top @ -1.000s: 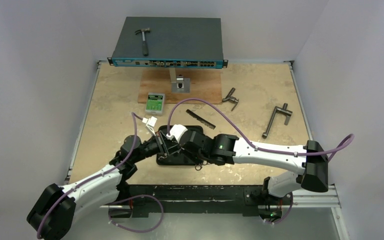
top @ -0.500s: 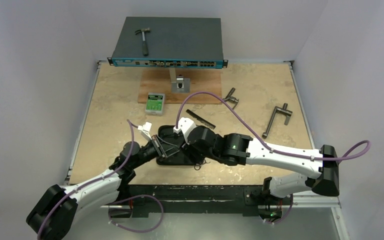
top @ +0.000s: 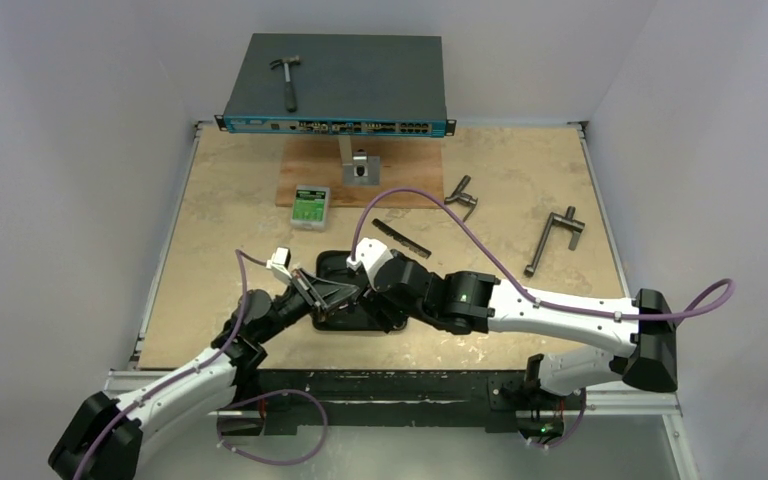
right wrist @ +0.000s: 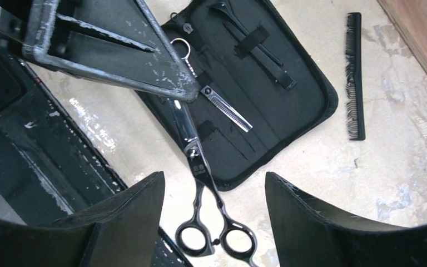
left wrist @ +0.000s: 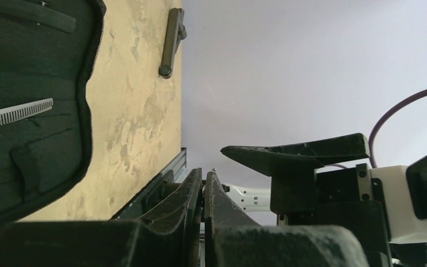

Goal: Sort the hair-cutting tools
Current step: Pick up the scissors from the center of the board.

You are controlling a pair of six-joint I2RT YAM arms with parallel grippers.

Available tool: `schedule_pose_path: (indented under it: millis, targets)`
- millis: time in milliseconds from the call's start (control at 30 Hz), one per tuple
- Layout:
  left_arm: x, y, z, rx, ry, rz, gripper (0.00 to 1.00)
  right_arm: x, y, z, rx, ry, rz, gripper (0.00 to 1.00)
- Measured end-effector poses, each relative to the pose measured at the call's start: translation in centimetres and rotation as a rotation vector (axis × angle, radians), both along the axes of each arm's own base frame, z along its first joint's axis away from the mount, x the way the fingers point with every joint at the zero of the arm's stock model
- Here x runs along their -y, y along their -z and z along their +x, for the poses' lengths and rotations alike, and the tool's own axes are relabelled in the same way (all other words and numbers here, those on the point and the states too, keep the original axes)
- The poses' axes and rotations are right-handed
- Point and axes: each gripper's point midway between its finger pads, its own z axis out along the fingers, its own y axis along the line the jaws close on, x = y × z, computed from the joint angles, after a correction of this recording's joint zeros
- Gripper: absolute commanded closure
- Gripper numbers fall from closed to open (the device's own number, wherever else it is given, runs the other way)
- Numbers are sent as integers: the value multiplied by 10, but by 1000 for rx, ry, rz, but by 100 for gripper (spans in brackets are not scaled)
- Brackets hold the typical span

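Observation:
An open black zip case (top: pixel 332 262) (right wrist: pixel 306 94) lies near the table's front. Silver thinning scissors (right wrist: pixel 226 107) (left wrist: pixel 16 114) lie in it, and a slim black tool (right wrist: pixel 256 41) sits under its strap. Black scissors (right wrist: pixel 199 167) hang in the air, held by the blade in my left gripper. My right gripper (right wrist: pixel 214 222) hangs open by their ring handles, one finger on each side. My left gripper (top: pixel 310 288) (left wrist: pixel 205 173) is shut on the blade's end. A black comb (top: pixel 401 238) (right wrist: pixel 356 78) lies beyond the case.
At the back, a hammer (top: pixel 287 80) lies on a network switch (top: pixel 360 85). Two grey T-handle tools (top: pixel 463 195) (top: pixel 552 240) lie on the right. A green box (top: pixel 311 204), a wooden board (top: pixel 405 185) and a metal bracket (top: pixel 362 168) sit behind the case. A black rail (right wrist: pixel 28 150) runs along the near edge.
My right gripper has gone from shut to open and risen a little. My left gripper has turned almost in place, still shut.

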Motion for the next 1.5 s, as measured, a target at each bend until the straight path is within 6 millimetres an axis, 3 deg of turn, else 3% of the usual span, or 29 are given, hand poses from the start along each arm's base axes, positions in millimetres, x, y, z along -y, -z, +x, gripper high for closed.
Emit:
schedule_pose_path:
  millis: [367, 733, 867, 1000, 1300, 1500]
  targets:
    - [-4, 1, -5, -93, -8, -16, 100, -1, 7, 6, 42, -29, -41, 50]
    - [-5, 4, -6, -151, -14, 4, 100, -5, 8, 0, 43, -105, -53, 46]
    - [-6, 2, -6, -155, -17, 7, 100, -8, 10, -4, 31, -133, -44, 49]
    - [-5, -2, -5, -152, -19, 5, 100, -9, 13, -7, 19, -148, -45, 63]
    - [-6, -4, -6, -148, -19, 3, 100, -12, 15, -11, 0, -164, -34, 74]
    - [-7, -4, -7, -150, -19, 5, 100, -12, 15, -11, 0, -167, -34, 92]
